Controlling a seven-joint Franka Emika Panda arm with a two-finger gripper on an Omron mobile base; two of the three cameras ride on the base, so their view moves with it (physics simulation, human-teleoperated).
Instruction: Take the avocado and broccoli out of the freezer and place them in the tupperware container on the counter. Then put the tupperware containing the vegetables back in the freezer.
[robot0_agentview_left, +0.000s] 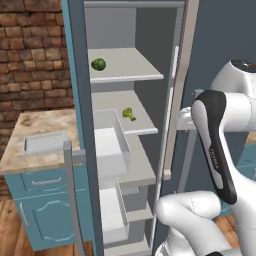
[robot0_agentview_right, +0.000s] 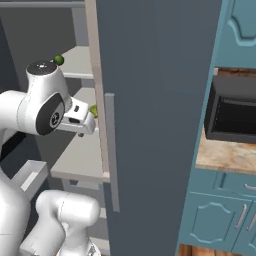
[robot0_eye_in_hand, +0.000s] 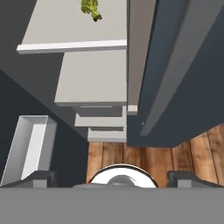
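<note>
- The gripper (robot0_eye_in_hand: 111, 177) is spread wide with nothing held between its fingers. It is seen in the hand view as two dark tips at the bottom, pointing down past the shelves toward the wooden floor (robot0_eye_in_hand: 192, 153).
- The avocado (robot0_agentview_left: 98, 64) is lying on an upper shelf of the freezer (robot0_agentview_left: 125, 65), near the left edge. It is round and smooth, so it could be nudged and rolled off the shelf if it is touched from the side.
- The broccoli (robot0_agentview_left: 129, 113) is lying on the shelf below, well apart from the avocado. It is lumpy with a thin stem, so it could be pinched badly and dropped if it is caught by the stem alone.
- The tupperware container (robot0_agentview_left: 45, 142) is sitting on the tabletop (robot0_agentview_left: 20, 155) to the left of the freezer, and it looks bare inside. It is shallow, so a vegetable let go from too high could bounce out over the low rim.
- The freezer door (robot0_agentview_right: 155, 125) is standing open just beside the arm. It could be bumped by the elbow when the arm is swung to the tabletop.
- The shelf edges are close together, so the wide fingers could be knocked on a shelf when the hand is pushed in.
- The white door bin (robot0_eye_in_hand: 28, 148) is near the gripper and could be hit.
</note>
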